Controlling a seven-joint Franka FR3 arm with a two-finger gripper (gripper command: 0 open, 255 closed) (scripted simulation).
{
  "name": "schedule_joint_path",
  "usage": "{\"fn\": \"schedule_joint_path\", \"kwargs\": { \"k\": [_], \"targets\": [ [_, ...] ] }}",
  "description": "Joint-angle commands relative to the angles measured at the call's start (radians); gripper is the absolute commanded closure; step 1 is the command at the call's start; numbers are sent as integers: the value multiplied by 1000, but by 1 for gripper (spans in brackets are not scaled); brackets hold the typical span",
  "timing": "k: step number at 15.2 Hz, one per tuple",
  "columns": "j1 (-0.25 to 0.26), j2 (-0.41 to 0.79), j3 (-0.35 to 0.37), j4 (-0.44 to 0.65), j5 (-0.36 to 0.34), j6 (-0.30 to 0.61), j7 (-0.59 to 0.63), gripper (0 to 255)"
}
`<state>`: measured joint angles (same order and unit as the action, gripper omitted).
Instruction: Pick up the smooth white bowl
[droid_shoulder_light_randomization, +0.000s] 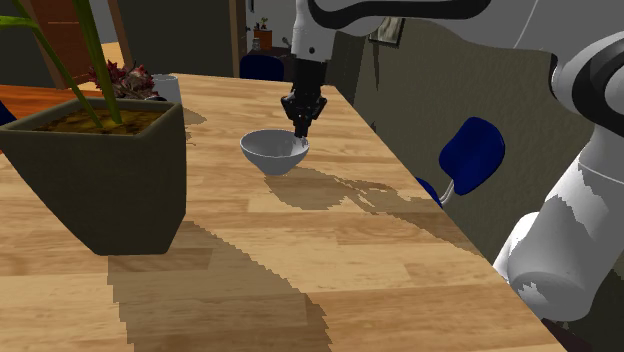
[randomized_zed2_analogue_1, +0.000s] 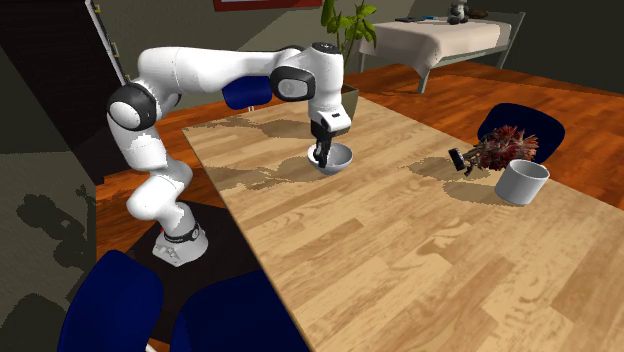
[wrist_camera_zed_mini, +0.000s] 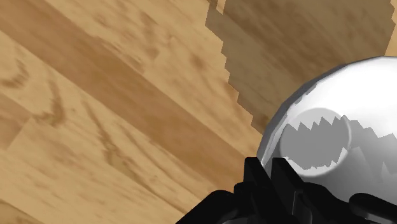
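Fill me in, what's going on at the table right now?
The white arm reaches down over the wooden table with its black pincer at the rim of the white bowl. The bowl appears to rest on the table, not yet lifted. A dark planter and a small white pot stand apart from it.

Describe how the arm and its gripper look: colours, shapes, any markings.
The arm is built of rounded, glossy white links joined by dark joint bands. At its end sits a compact, all-black gripper, angular beside the smooth links. No cables or lettering are visible on it.
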<state>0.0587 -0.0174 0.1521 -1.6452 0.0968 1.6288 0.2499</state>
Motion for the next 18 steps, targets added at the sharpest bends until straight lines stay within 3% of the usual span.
{"fn": "schedule_joint_path", "kwargs": {
  "k": [1, 18],
  "targets": [
    [0, 1, 0, 0, 0, 0, -1, 255],
    [4, 77, 3, 304, -10, -227, 26, 255]
  ]
}}
